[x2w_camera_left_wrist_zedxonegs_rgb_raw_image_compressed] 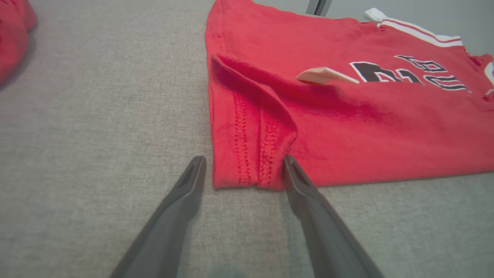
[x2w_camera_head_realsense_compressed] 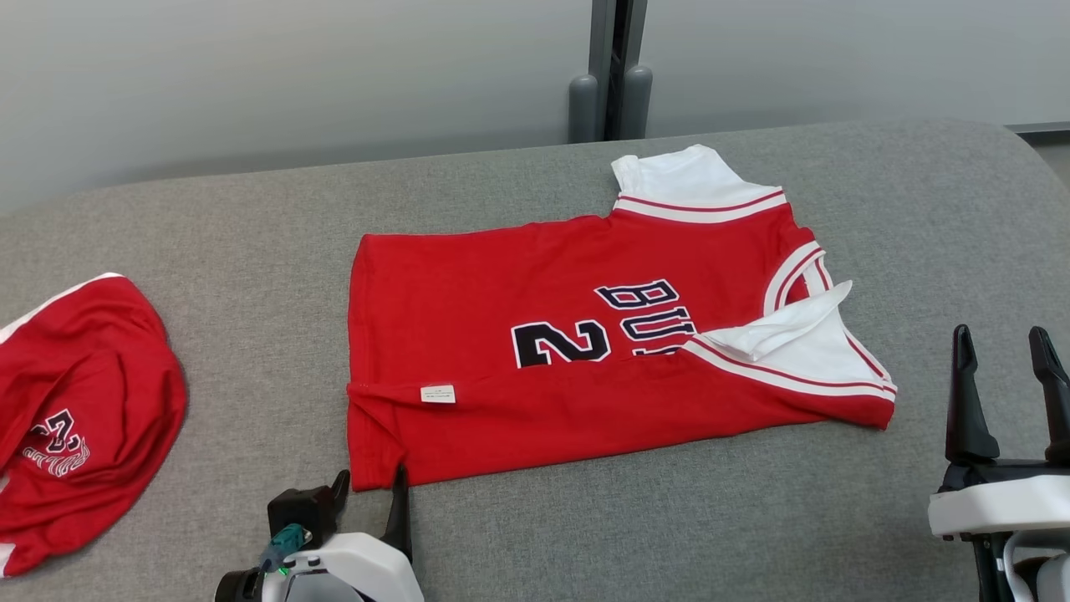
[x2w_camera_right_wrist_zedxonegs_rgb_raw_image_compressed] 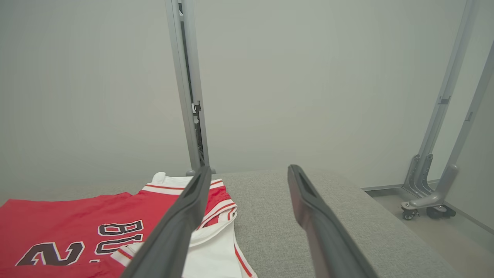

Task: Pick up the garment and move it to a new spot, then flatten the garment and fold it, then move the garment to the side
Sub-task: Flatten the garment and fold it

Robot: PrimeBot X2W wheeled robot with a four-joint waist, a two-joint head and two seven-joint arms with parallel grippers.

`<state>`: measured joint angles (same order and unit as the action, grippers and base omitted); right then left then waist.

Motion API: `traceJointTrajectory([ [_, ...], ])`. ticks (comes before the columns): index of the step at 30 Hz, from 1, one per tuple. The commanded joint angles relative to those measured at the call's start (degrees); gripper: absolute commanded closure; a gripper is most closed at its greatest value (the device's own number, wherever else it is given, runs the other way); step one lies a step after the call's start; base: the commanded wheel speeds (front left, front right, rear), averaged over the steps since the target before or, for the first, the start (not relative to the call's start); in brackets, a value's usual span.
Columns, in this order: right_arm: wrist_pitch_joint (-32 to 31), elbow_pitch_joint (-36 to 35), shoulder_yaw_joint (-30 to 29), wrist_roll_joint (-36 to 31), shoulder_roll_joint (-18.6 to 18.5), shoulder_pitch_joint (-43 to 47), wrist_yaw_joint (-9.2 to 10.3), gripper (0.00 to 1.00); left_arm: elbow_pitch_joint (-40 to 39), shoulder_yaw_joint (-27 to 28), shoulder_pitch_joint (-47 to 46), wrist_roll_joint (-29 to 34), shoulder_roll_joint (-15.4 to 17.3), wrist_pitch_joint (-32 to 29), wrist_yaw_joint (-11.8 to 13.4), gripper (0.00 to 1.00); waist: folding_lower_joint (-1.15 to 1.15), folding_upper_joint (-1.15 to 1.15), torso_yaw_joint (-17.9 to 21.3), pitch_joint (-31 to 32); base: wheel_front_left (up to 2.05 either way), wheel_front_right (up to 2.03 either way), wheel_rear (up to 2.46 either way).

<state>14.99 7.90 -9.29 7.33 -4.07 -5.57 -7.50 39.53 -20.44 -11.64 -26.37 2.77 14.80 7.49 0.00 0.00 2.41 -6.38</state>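
Nearest, the left gripper (x2w_camera_head_realsense_compressed: 370, 477) has its fingers spread either side of the jersey's (x2w_camera_head_realsense_compressed: 501, 284) near-left hem corner, probably placed to pinch it for the next fold. At the right, the right gripper (x2w_camera_head_realsense_compressed: 1001, 334) hangs spread and empty, clear of the cloth. The jersey lies mid-table (x2w_camera_head_realsense_compressed: 669, 518), flat, its near edge folded over.

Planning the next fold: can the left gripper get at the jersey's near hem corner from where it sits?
Probably yes. The left gripper is open, with its fingertips flanking the hem corner of the jersey. Nothing lies between them, so a short push forward and a close should catch it.
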Motion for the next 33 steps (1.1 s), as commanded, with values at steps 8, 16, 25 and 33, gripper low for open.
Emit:
traceJointTrajectory([
  [8, 0.3, 0.7, -0.7, 0.4, -0.2, -0.7, 0.01, 0.00, 4.9, -2.6, -4.1, -4.2, 0.2, 0.2, 0.2, 0.62, 0.00, 0.00, 0.7, -0.9, 0.00, 0.00, 0.00],
  [16, 0.3, 6.2, -0.9, 3.8, -0.6, -1.2, 0.01, 0.00, 3.2, -3.0, -4.4, -2.4, 0.3, 0.3, -0.1, 1.00, 0.00, 0.00, -0.8, -0.9, 0.00, 0.00, 0.00],
  [25, 0.3, 22.5, 2.7, 11.1, -2.8, -5.3, 0.01, 0.00, 0.3, -3.9, -3.6, 0.0, 0.3, 0.4, -0.8, 1.00, 0.00, 0.00, -3.5, -1.5, 0.00, 0.00, 0.00],
  [33, 0.3, 34.4, 4.8, 18.0, -4.2, -10.5, 0.01, 0.00, -1.0, -5.8, -3.8, 1.2, 0.3, 0.4, -1.3, 1.00, 0.00, 0.00, -4.9, -2.5, 0.00, 0.00, 0.00],
])
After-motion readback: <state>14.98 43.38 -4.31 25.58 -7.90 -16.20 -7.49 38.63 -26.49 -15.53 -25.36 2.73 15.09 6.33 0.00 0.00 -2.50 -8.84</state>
